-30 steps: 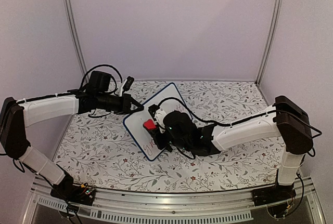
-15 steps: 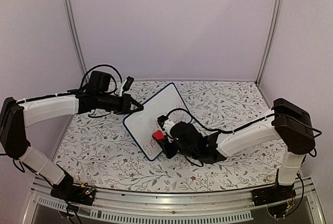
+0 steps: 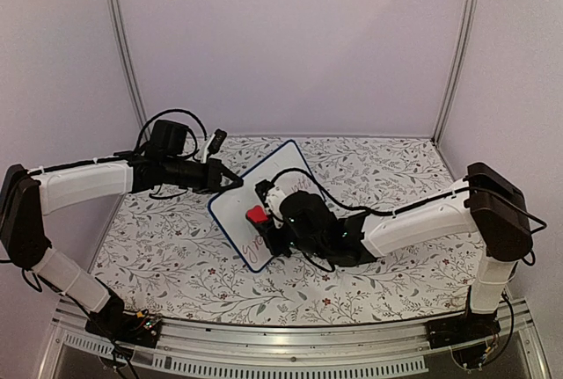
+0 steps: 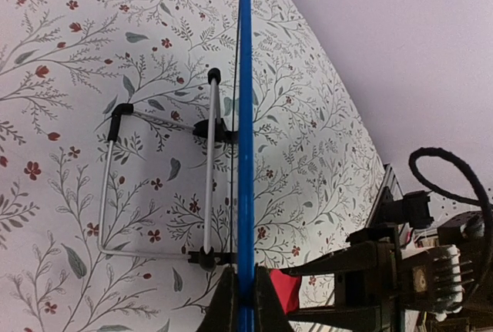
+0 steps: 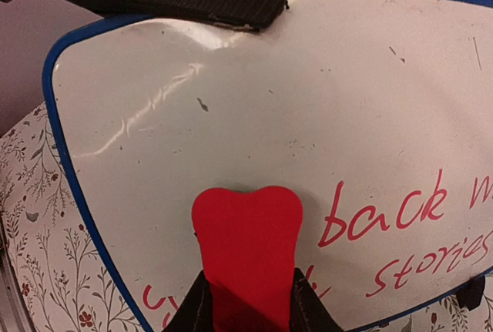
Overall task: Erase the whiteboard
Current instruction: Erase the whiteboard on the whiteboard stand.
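**Two arms meet at a propped board**

We see the board (image 3: 264, 184) standing tilted on the flower-print table (image 3: 396, 168), left of centre and between the two arms. Its lower corner points toward the near edge. From behind, the left wrist view shows it edge-on as a thin blue line, leaning on a wire stand (image 4: 154, 186) clipped to its back.

The left gripper (image 3: 237, 183) reaches in from the left and takes the board by its upper left rim. Its fingers (image 4: 226, 301) are pressed against the blue edge from both sides, pinching it.

The right gripper (image 3: 261, 218) comes in from the right, low over the table. Its fingers (image 5: 196, 309) are clamped on a red eraser (image 5: 246, 239), one on each flank of the block. The eraser's rounded front end lies flat against the white face, in the lower half of the board.

Red writing (image 5: 385, 212) sits just beside the eraser. We read "back" and "stories" to one side of it, and a few strokes we cannot make out on the other. The glossy upper part of the face is bare but for small specks and a glare streak.
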{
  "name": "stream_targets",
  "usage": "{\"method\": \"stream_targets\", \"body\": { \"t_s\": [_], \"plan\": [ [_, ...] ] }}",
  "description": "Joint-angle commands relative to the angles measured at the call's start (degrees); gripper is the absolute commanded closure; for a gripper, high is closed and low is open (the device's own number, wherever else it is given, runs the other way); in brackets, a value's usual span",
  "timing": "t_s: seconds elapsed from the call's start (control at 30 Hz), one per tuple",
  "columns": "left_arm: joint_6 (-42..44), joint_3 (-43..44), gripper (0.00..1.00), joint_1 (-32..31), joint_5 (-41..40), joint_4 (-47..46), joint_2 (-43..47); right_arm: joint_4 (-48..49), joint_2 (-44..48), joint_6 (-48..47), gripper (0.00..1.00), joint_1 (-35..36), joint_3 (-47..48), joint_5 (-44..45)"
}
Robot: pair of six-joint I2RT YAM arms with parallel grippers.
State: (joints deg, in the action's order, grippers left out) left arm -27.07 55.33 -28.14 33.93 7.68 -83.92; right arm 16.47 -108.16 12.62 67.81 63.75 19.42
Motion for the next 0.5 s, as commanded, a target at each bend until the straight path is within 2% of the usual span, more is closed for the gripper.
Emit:
{"method": "stream_targets", "body": {
  "t_s": [0.0, 0.47],
  "plan": [
    [0.10, 0.59, 1.00, -1.05, 2.54, -1.53, 1.31, 0.04, -1.11, -2.21, 0.76, -0.78, 2.80, 0.49],
    [0.12, 0.57, 1.00, -1.09, 2.60, -1.45, 1.40, 1.82, -1.06, 4.14, 0.77, -1.72, -6.81, -3.28]
  ]
}}
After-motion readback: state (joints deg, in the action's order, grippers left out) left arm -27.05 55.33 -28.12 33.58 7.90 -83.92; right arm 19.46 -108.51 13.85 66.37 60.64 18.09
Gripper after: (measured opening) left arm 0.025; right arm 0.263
